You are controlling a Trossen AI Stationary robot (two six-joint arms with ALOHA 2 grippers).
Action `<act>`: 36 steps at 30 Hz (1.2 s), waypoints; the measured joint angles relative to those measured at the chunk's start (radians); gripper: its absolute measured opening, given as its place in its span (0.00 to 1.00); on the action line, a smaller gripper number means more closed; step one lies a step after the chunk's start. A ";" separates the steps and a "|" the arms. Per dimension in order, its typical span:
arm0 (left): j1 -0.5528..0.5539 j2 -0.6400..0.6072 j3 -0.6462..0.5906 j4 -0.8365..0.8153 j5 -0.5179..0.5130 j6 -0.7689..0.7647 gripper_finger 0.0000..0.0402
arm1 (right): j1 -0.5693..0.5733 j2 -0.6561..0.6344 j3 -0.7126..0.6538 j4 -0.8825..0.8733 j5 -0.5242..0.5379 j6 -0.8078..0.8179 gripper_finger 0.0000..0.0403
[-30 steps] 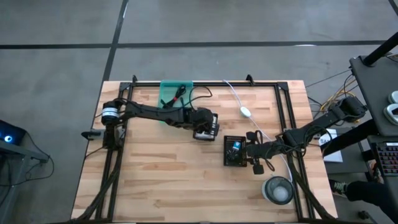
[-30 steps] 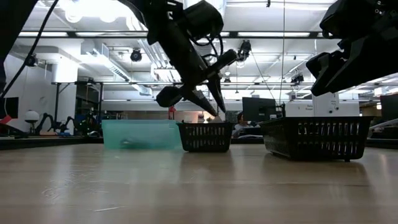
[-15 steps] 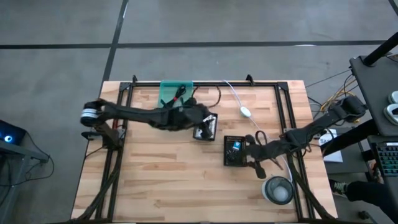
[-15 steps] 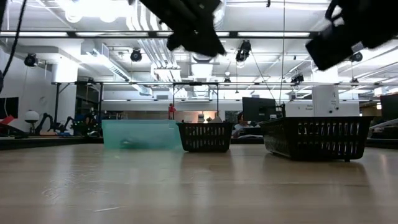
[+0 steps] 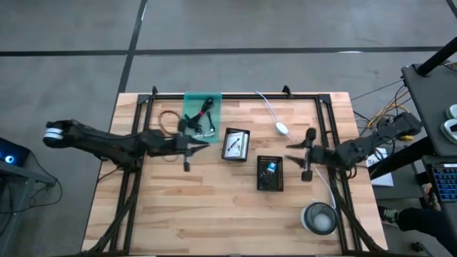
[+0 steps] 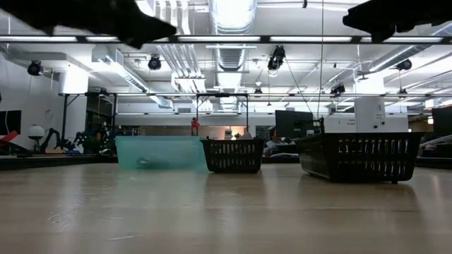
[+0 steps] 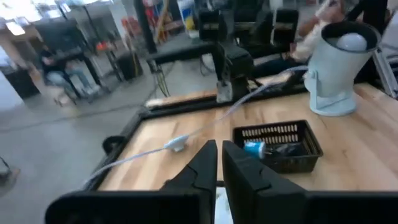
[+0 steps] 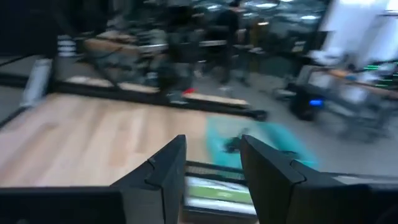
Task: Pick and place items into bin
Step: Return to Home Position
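The teal bin [image 5: 202, 116] stands at the table's far edge with dark coiled cables [image 5: 205, 111] inside; it also shows in the low view [image 6: 161, 152] and the right wrist view [image 8: 255, 138]. A white printed packet [image 5: 234, 143] lies in a small black basket [image 5: 236, 133]. A second black basket [image 5: 270, 173] holds a blue-and-dark item [image 7: 256, 148]. My left gripper [image 5: 206, 145] hovers between the bin's near corner and the packet basket; its fingers are shut [image 7: 219, 167] with nothing seen between them. My right gripper [image 5: 291, 154] hovers right of the second basket, open [image 8: 213, 163].
A white oval [image 5: 281, 128] on a white cord lies right of the bin. A round grey-white lamp [image 5: 319, 218] stands near the table's near right corner. Black frame rails [image 5: 136, 178] run along the left and right sides. Bare wood [image 5: 193, 207] fills the near left part.
My left gripper has left the packet basket, risen and swung toward the table's left, ending beside the bin's near corner. My right gripper has risen from the second basket and moved toward the far edge. In the low view both have climbed to the top of the picture.
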 joint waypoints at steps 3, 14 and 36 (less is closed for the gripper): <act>0.001 -0.144 -0.141 0.057 0.000 0.010 0.02 | -0.003 -0.095 -0.038 -0.002 0.045 -0.019 0.34; 0.000 -0.554 -0.421 0.055 0.066 -0.013 0.02 | -0.078 -0.251 -0.115 0.001 0.112 -0.040 0.34; 0.001 -0.866 -0.512 -0.217 0.080 -0.070 0.02 | -0.184 -0.480 -0.216 -0.114 -0.284 0.032 0.03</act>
